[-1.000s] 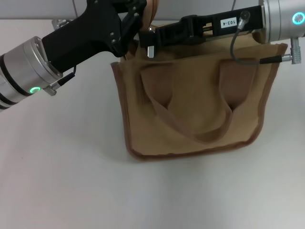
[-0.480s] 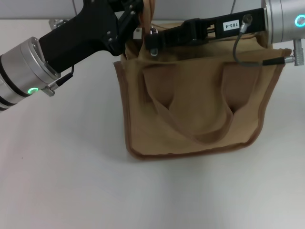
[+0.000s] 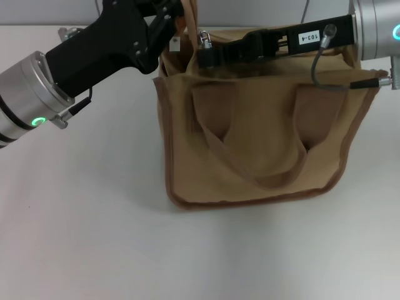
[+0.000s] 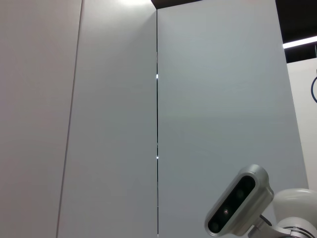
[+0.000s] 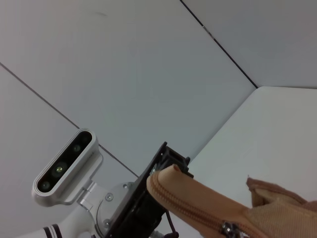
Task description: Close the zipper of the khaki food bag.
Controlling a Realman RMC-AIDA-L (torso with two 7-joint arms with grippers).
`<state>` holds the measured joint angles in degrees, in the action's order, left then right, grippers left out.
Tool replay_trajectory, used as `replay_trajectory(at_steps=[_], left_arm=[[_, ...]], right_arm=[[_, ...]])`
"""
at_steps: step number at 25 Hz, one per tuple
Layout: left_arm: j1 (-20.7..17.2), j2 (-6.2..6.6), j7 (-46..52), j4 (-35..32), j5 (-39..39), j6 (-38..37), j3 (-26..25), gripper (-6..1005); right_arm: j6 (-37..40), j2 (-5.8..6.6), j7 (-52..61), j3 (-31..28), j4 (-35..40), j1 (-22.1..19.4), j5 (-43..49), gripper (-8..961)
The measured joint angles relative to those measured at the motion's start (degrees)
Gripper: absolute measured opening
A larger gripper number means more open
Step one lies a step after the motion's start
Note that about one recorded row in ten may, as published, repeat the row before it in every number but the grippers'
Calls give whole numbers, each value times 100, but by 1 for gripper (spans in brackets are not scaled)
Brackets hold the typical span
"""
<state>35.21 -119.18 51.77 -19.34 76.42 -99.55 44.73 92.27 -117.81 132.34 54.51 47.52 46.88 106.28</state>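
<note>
The khaki bag (image 3: 259, 140) stands upright on the white surface (image 3: 94, 237), and the closing pull is under way. The left hand (image 3: 178, 22) is clamped on the bag's end tab, bracing it. The right hand (image 3: 206, 53) sits at the zipper (image 5: 198, 210) slider; whether it is pinched together cannot be told. Next, the slider likely needs drawing along the top while the left hand keeps the tape taut.
</note>
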Motion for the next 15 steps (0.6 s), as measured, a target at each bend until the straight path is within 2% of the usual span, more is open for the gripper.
replay_trajectory(at_steps=[15], left_arm=[[-105, 26, -2, -14, -73, 50, -13, 95]], right_arm=[[124, 14, -21, -26, 217, -108, 6, 11]])
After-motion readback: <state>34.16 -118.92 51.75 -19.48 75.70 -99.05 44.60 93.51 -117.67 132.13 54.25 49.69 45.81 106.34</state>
